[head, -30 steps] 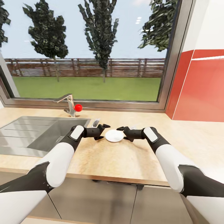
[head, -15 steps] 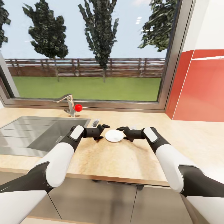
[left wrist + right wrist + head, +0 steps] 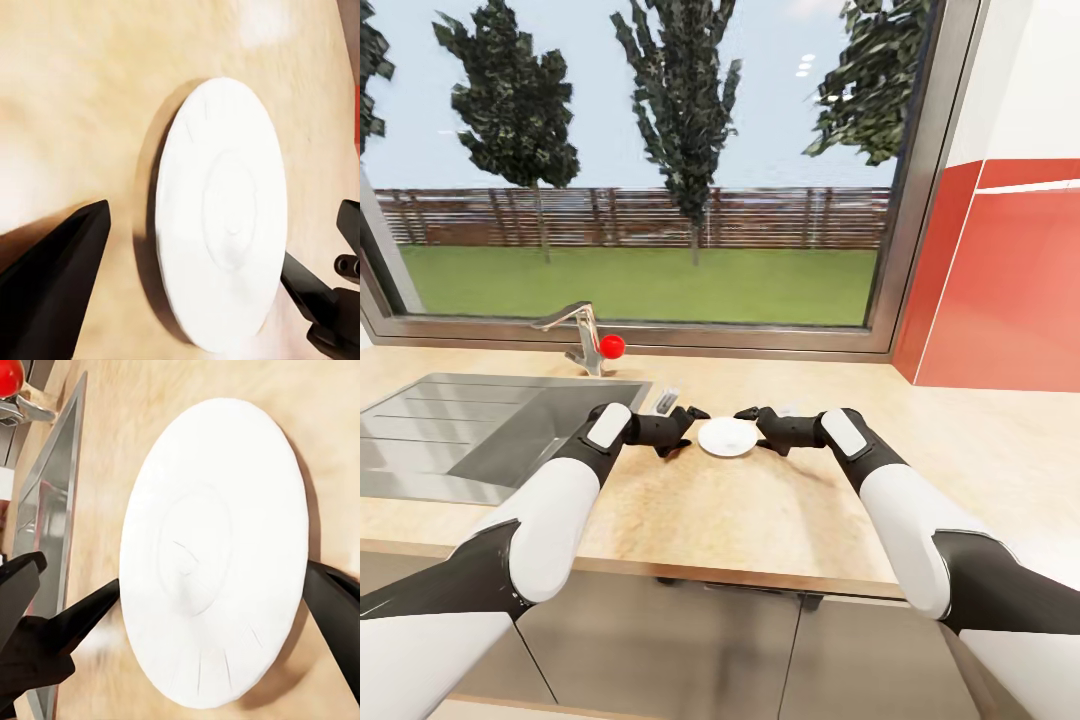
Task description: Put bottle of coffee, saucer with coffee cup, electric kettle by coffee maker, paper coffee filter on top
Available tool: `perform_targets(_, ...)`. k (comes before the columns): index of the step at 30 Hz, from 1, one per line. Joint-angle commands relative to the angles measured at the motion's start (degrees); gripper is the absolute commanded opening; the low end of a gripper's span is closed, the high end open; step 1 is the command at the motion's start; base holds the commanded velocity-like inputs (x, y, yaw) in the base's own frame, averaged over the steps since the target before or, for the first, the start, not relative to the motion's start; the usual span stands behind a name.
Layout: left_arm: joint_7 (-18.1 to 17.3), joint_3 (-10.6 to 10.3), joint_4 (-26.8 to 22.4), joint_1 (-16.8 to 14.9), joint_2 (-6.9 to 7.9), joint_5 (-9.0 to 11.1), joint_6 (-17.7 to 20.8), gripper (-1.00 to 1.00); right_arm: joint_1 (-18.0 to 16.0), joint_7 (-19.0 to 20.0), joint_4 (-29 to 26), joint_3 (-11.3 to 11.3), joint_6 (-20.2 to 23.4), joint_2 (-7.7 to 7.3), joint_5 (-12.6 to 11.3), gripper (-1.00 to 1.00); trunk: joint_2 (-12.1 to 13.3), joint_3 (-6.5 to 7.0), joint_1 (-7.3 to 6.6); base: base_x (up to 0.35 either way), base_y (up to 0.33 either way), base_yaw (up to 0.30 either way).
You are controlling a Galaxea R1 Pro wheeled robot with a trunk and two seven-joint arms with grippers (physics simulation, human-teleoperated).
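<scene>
The saucer (image 3: 727,437), small, flat, round and white, lies on the beige countertop (image 3: 960,440) between my two grippers. My left gripper (image 3: 684,429) is open at the saucer's left edge, and one of its dark fingers (image 3: 52,277) sits to the left of the saucer (image 3: 225,217) in the left wrist view. My right gripper (image 3: 762,430) is open at the saucer's right edge. In the right wrist view one of its fingers (image 3: 82,615) is at the right edge of the saucer (image 3: 217,547). I cannot tell whether any finger touches the rim.
An inset grey sink (image 3: 480,430) lies to the left, with a faucet (image 3: 575,335) and a red knob (image 3: 611,346) behind it. A small grey object (image 3: 668,395) lies just behind the left gripper. A window runs along the back and a red wall panel (image 3: 1000,290) stands at the right.
My left gripper has dipped slightly and edged closer to the saucer's left rim. The right arm and the saucer have stayed where they were.
</scene>
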Motion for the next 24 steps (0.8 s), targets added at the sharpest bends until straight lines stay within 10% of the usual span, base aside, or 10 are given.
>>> perform_targets(1, 0.4, 0.3, -0.1, 0.0, -0.05, -0.2, 0.4, 1.0, 0.0, 0.1, 0.0, -0.3, 0.4, 0.06, 1.3, 1.0, 0.0, -0.08, 0.0, 0.0, 0.0, 0.0)
perform_targets(24, 0.1, 0.8, -0.4, 0.0, -0.06, -0.1, -1.6, 1.0, 0.0, 0.1, 0.0, -0.3, 0.4, 0.31, 1.3, 1.0, 0.0, -0.08, 0.0, 0.0, 0.0, 0.0)
